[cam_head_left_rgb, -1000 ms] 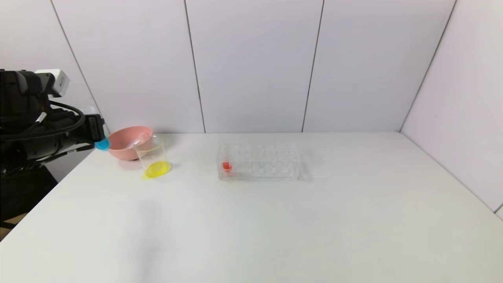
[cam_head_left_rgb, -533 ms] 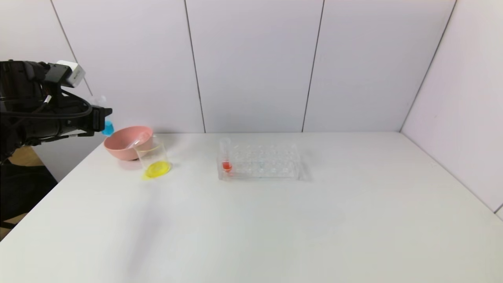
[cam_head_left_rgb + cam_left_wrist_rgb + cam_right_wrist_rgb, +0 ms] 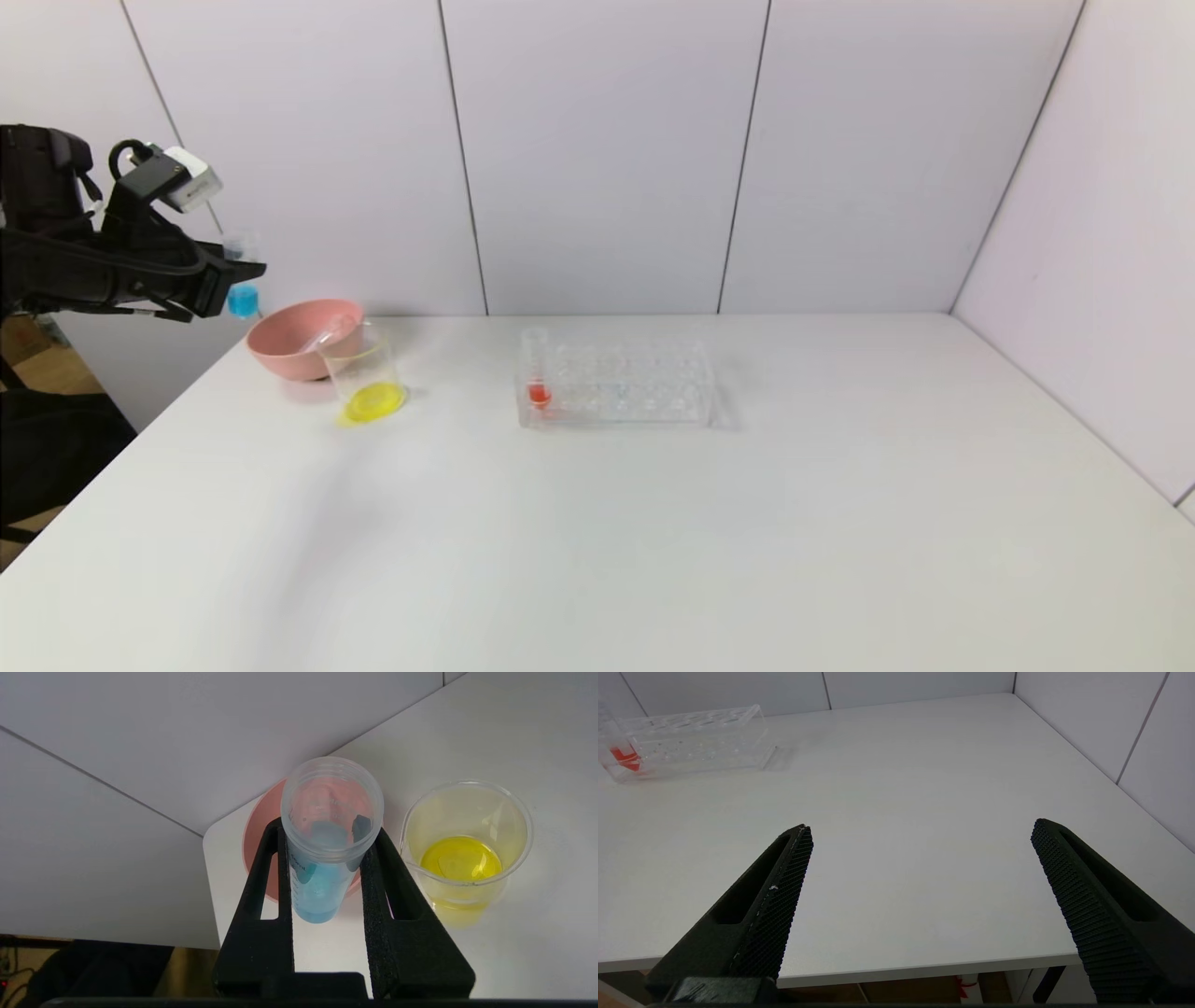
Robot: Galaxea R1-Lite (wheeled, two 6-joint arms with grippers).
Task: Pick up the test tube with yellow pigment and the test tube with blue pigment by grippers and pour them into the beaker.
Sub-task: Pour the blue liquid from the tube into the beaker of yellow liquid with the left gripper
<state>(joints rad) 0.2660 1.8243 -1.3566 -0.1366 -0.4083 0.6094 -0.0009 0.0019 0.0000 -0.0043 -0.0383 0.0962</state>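
Left wrist view: left claw (image 3: pixel 327 858) clamps blue-pigment tube (image 3: pixel 327 840) upright, left of beaker (image 3: pixel 465 844). Advice: centre mouth over rim, tip slowly. Right claw (image 3: pixel 920 877) open, idle.

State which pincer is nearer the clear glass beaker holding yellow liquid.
Left. The left pincer, gripping the blue-liquid tube, hangs beside the beaker; the right pincer is open, far across the table.
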